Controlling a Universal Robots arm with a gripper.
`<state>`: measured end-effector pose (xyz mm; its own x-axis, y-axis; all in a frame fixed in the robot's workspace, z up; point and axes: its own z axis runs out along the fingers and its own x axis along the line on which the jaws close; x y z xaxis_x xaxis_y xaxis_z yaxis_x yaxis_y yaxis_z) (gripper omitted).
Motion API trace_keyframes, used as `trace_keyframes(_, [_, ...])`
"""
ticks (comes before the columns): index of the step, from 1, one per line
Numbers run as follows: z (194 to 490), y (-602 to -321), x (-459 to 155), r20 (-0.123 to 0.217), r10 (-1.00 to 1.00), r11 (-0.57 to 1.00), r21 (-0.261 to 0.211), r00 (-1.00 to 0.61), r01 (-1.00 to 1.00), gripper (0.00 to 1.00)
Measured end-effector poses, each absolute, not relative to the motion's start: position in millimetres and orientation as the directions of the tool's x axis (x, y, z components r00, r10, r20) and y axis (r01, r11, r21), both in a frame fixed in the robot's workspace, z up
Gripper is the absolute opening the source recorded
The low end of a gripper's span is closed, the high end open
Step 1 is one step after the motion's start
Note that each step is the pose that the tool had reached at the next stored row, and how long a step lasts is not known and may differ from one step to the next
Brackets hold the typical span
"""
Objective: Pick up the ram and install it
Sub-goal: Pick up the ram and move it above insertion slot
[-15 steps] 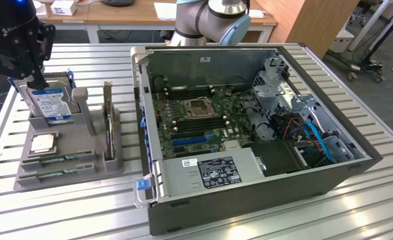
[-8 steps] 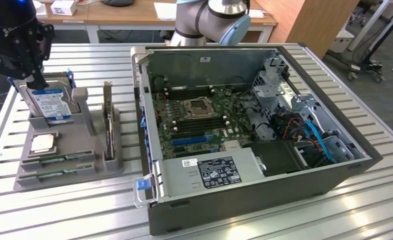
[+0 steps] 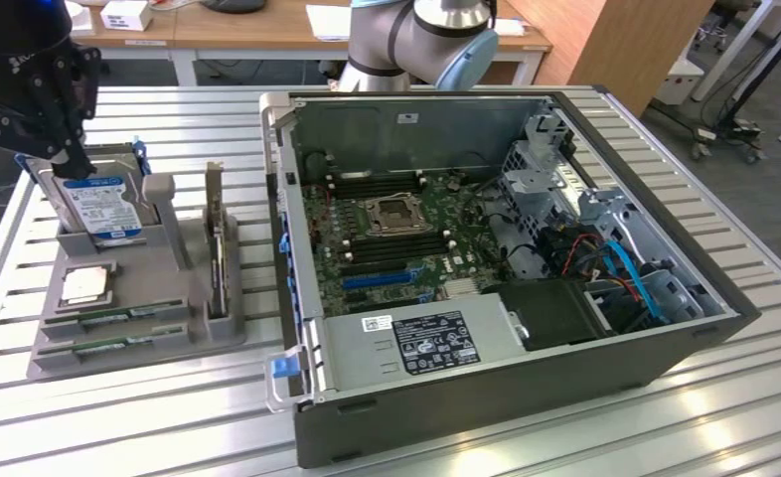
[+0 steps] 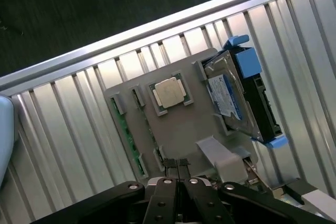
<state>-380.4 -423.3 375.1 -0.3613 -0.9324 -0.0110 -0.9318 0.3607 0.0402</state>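
Room: wooden desks (image 3: 298, 30) stand behind the rig, cut off by the frame edge; the wrist view has dark floor (image 4: 105, 3) past the rim of the work surface
Bench: ribbed metal slats (image 3: 708, 417) carry everything; the slats run on beyond the picture edges in both views
Computer case: open-sided tower (image 3: 497, 397) lying near the middle of the bench; its motherboard (image 3: 390, 248) faces up; the drive-bay corner is shadowed and tangled with cables, so it is hard to read
Arm: a grey and blue joint (image 3: 424, 35) shows behind the case; the rest is cut off
Tray: grey fixture (image 3: 152, 288) at the exterior view's left, apart from the case
Gripper: dark body (image 3: 73, 159) over the tray's far end, partly out of frame, covering the hard drive's top edge; jaws pressed together, nothing between them in the wrist view (image 4: 176, 165)
Hard drive: blue-white label, leaning upright in the tray (image 3: 103, 209)
Expansion card: upright on edge (image 3: 215, 229), seen edge-on, details unclear
CPU: flat in the tray (image 3: 85, 285)
Ram: green stick (image 3: 105, 346) sunk in the tray's outermost slot, well apart from the gripper; only its upper edge shows; a second stick (image 3: 115, 317) lies beside it
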Motion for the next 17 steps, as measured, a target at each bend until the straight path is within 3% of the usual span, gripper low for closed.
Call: trace_keyframes(17, [374.3,-423.3,-380.4,-0.011,-0.984,0.175,0.041,-0.176,-0.984,0.10])
